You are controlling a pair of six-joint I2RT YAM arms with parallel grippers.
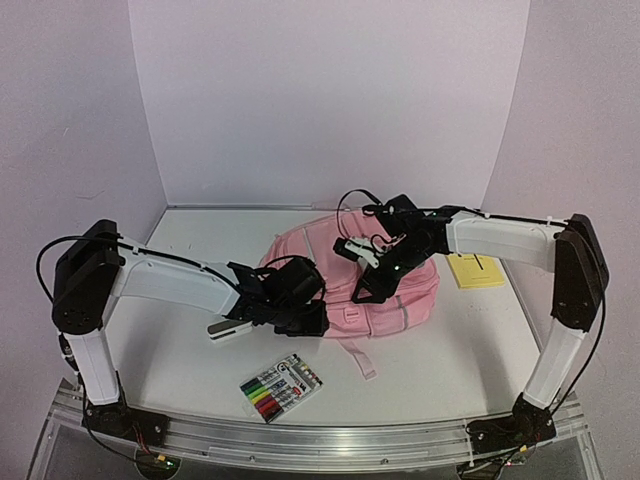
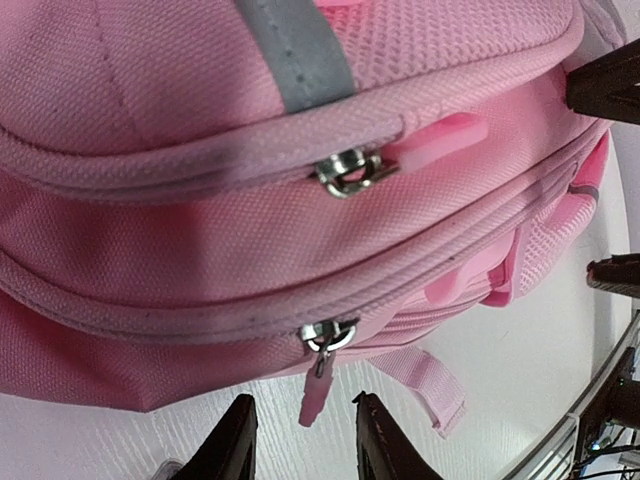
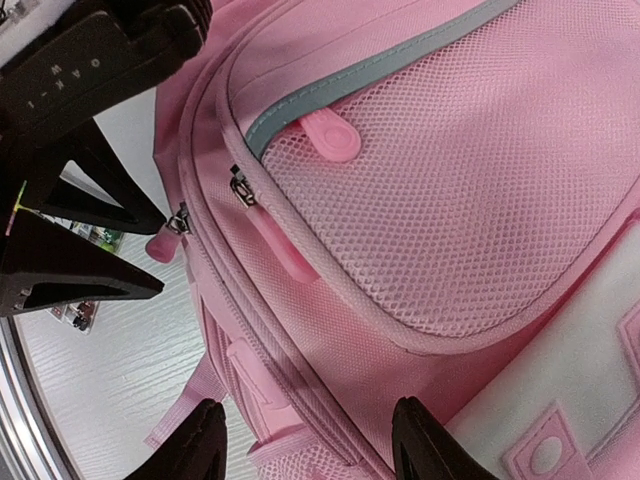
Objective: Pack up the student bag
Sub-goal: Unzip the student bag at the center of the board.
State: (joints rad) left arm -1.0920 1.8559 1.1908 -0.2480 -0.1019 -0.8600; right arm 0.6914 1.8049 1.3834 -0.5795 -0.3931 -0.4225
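pink student bag (image 1: 412, 298) (grey trim (image 2: 298, 60)), yel. paper (image 1: 476, 270)

Robot lab test cell: plain white backdrop panels (image 1: 330, 100), white tabletop (image 1: 430, 360), aluminium mounting rail (image 1: 330, 437).

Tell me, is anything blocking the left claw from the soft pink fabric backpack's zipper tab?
Nothing visible does. The left gripper stands open at the soft pink fabric backpack, the tip of its lower pink zipper pull showing between the fingers.
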